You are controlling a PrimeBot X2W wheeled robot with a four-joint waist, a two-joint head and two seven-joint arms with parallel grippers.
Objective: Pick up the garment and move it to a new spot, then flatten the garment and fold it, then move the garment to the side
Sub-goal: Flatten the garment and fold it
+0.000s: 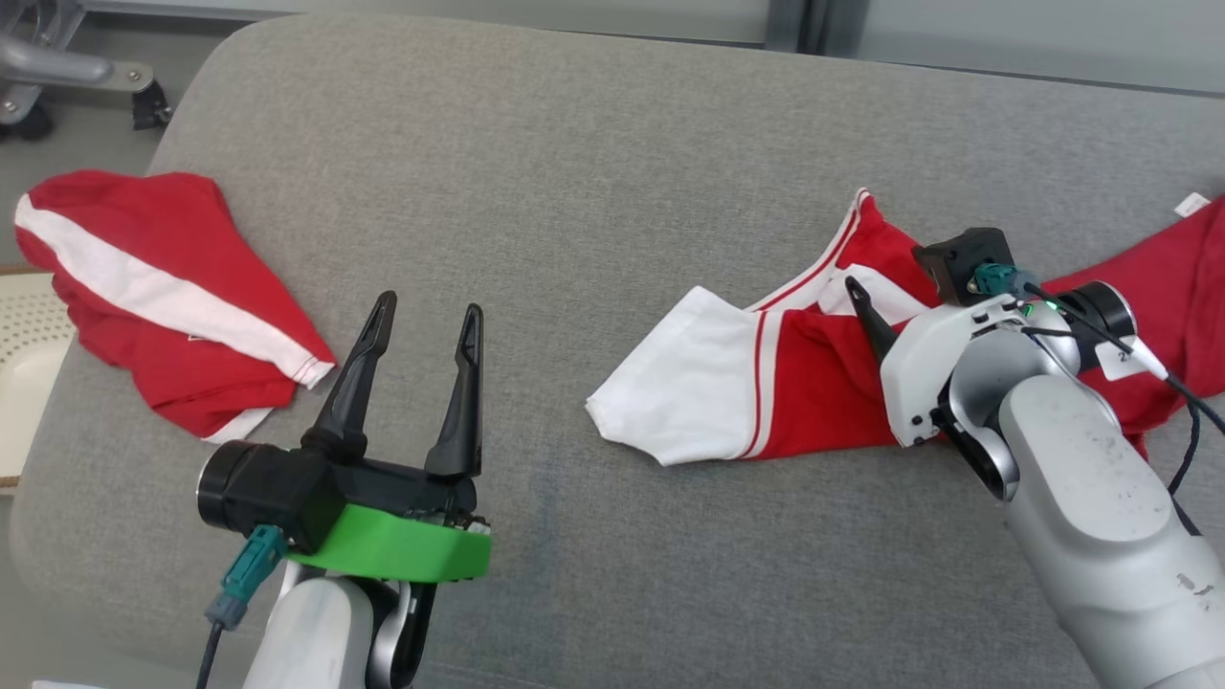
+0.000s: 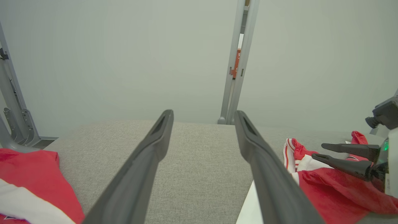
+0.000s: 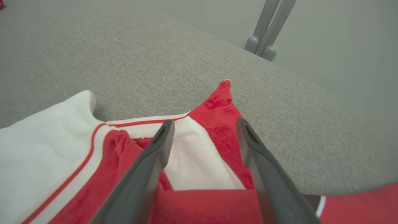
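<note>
**Markings.** A white label (image 1: 1120, 360) on the right wrist carries a dark figure, partly hidden, that looks like a "2". A small white tag (image 1: 1192, 203) sticks out from the far right edge of the garment; no print on it can be read.

**Grippers.** The left gripper (image 1: 429, 306) sits at the near left above bare cushion. Its two long dark fingers are spread wide with nothing between them. Behind them is a bright green collar (image 1: 402, 550), and a teal connector (image 1: 244, 574) hangs from the black body. The right gripper (image 3: 205, 123) is over the garment's neck area, its fingers also set wide and gripping nothing. Whether the tips touch the cloth cannot be told.

**Garment.** The garment (image 1: 766, 383) lies crumpled on the right half of the cushion. It is soft red knit with a white sleeve and thin red-and-white trim. A second red garment (image 1: 163, 287), crossed by a broad white band, lies bunched at the left edge, well apart from the first.

**Surface.** Both rest on a grey cushion (image 1: 574, 144) of coarse woven fabric with rounded corners.

**Room.** Beyond the cushion stand pale grey wall panels (image 2: 124, 56), joined by a grey metal post (image 2: 231, 93). An orange item in the gap there carries writing too small to read.
</note>
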